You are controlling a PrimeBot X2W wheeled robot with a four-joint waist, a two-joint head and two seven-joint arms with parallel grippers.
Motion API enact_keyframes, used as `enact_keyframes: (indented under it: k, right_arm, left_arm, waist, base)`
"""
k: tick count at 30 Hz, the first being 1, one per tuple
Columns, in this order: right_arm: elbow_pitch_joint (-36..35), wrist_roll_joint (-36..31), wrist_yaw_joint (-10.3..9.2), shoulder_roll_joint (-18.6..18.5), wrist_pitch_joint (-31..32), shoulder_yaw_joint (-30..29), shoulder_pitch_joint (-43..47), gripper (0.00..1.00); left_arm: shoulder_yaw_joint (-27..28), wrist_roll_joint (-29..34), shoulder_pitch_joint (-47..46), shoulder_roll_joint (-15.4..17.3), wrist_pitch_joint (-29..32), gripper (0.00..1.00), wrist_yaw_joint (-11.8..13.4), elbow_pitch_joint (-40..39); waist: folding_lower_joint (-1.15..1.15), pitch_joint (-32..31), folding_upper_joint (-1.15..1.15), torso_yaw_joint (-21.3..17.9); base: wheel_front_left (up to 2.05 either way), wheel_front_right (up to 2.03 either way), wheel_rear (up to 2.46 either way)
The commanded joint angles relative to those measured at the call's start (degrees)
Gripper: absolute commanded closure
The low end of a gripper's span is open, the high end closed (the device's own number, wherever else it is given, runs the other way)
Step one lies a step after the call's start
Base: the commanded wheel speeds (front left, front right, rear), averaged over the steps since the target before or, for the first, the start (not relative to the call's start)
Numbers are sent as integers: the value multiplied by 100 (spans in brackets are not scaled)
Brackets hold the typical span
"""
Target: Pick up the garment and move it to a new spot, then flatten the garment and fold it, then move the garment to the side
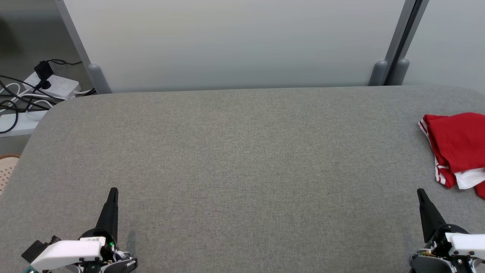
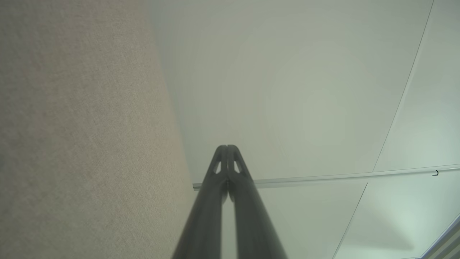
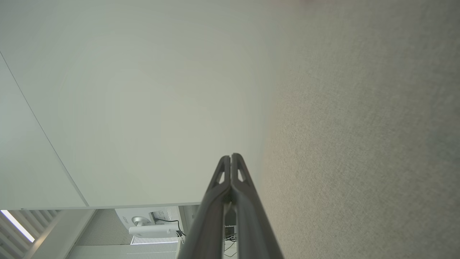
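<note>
Red garment [image 1: 458, 144] is lying folded at the right edge of the grey fabric-covered table [image 1: 242, 170], well apart from both grippers. The left gripper [image 1: 113, 193] and right gripper [image 1: 420, 194] are hovering at the near corners, each pressing its two dark fingers together on nothing. The folded cloth is showing white stripes along one hem and a white patch underneath, and is running past the head view's border.

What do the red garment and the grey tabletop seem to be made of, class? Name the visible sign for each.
Red garment: probably soft matte fabric; it lies in limp folds. Grey tabletop: seemingly woven matte cloth covering; fine flecked weave shows.
</note>
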Motion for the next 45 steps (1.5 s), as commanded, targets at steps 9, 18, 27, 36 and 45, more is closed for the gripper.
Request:
enact_keyframes:
  k: [9, 18, 27, 36, 45]
  right_arm:
    - [-154, -12, 26, -66, 57, 90, -255, 100]
    - [-153, -16, 26, -62, 61, 85, -255, 100]
    - [-153, -20, 26, -58, 65, 80, -256, 100]
    - [-153, -24, 26, -55, 69, 75, -256, 100]
    - [-153, -27, 26, -53, 71, 72, -256, 100]
  left_arm:
    - [191, -25, -304, 61, 36, 100, -47, -128]
    - [191, -25, -304, 61, 36, 100, -47, -128]
    - [191, -25, -304, 61, 36, 100, -47, -128]
    - [191, -25, -304, 61, 36, 100, -47, -128]
    - [191, -25, -304, 61, 36, 100, -47, -128]
  waist:
    - [0, 0, 0, 0]
    - [0, 0, 0, 0]
    - [0, 0, 0, 0]
    - [0, 0, 0, 0]
    - [0, 0, 0, 0]
  base:
    - [0, 0, 0]
    - [0, 0, 0]
    - [0, 0, 0]
    - [0, 0, 0]
    - [0, 0, 0]
